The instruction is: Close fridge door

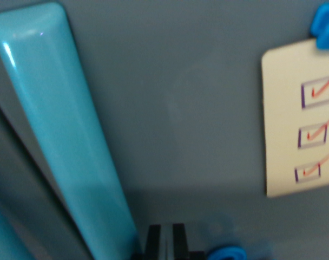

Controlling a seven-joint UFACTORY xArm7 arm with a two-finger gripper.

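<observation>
gripper (165, 241) fingers together against grey fridge door (197, 97), beside turquoise handle (64, 135)

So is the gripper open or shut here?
Shut: the gripper fingers sit pressed together at the bottom edge, holding nothing, beside the turquoise door handle.

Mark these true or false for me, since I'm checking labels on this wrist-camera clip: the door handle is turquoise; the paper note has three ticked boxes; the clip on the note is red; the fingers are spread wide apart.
1. The handle is turquoise. True.
2. The paper note shows three ticked boxes. True.
3. The clip holding the note is red. False: it is blue.
4. The fingers are spread wide apart. False: they sit close together against the grey door, gripping nothing.
</observation>
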